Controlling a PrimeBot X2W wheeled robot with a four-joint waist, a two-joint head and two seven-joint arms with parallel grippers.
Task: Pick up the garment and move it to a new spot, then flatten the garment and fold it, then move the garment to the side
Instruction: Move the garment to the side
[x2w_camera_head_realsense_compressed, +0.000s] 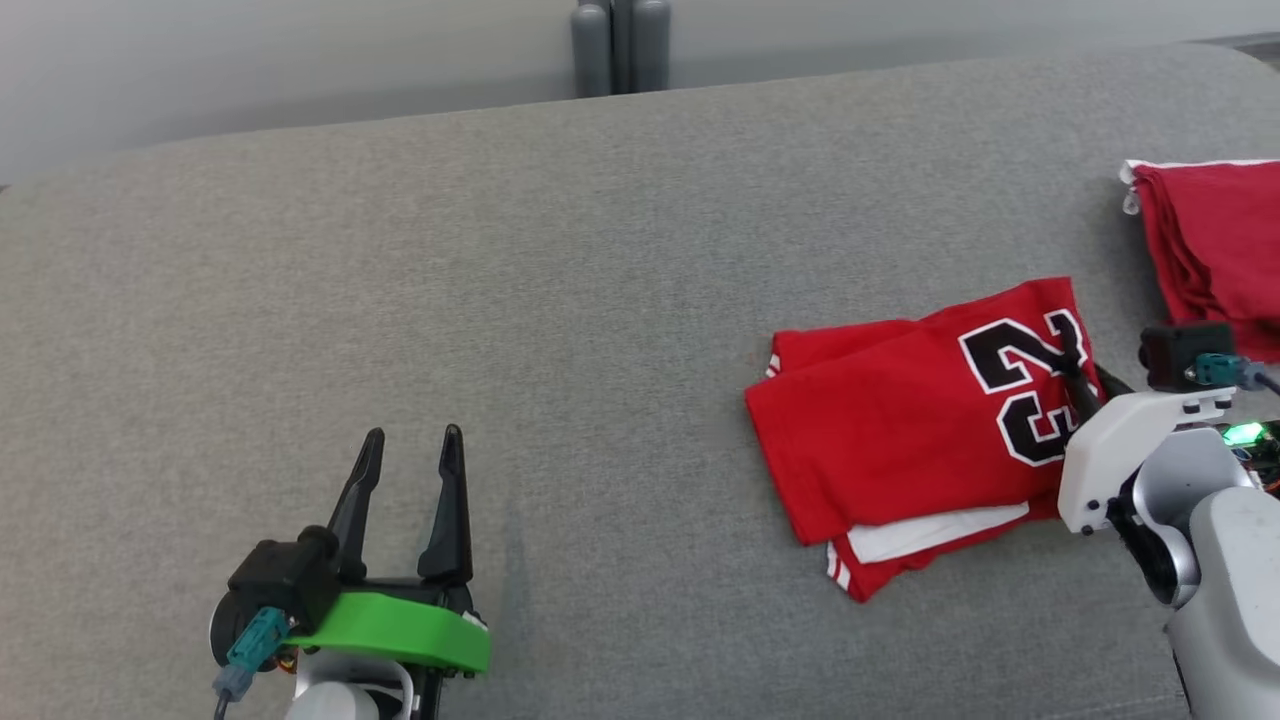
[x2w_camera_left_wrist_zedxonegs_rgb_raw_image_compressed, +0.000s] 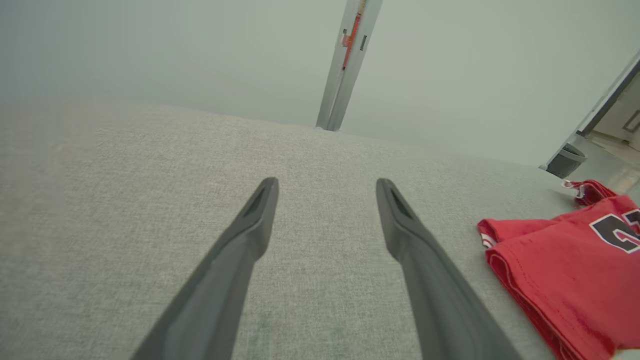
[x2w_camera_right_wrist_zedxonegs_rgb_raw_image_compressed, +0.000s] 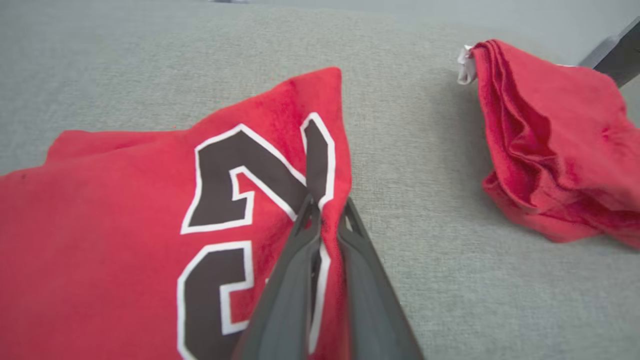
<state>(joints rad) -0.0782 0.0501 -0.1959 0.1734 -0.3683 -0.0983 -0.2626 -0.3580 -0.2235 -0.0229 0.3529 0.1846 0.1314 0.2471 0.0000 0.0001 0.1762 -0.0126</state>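
The garment (x2w_camera_head_realsense_compressed: 900, 430) is a folded red jersey with black, white-edged numerals, lying right of centre on the grey cushion. My right gripper (x2w_camera_head_realsense_compressed: 1078, 385) is shut on its right edge; in the right wrist view the two dark fingers (x2w_camera_right_wrist_zedxonegs_rgb_raw_image_compressed: 300, 240) pinch the red cloth of the garment (x2w_camera_right_wrist_zedxonegs_rgb_raw_image_compressed: 125, 215) beside the numeral. My left gripper (x2w_camera_head_realsense_compressed: 410, 445) stands open over bare cushion at the lower left, far from the jersey. In the left wrist view its fingers (x2w_camera_left_wrist_zedxonegs_rgb_raw_image_compressed: 260, 210) are spread apart, with the garment (x2w_camera_left_wrist_zedxonegs_rgb_raw_image_compressed: 570, 270) off to the right.
A second folded red cloth (x2w_camera_head_realsense_compressed: 1215, 250) lies at the right edge of the cushion, also seen as a red pile (x2w_camera_right_wrist_zedxonegs_rgb_raw_image_compressed: 545, 140) in the right wrist view. The grey cushion (x2w_camera_head_realsense_compressed: 500, 300) ends at a pale wall, with a grey post (x2w_camera_head_realsense_compressed: 620, 45) behind it.
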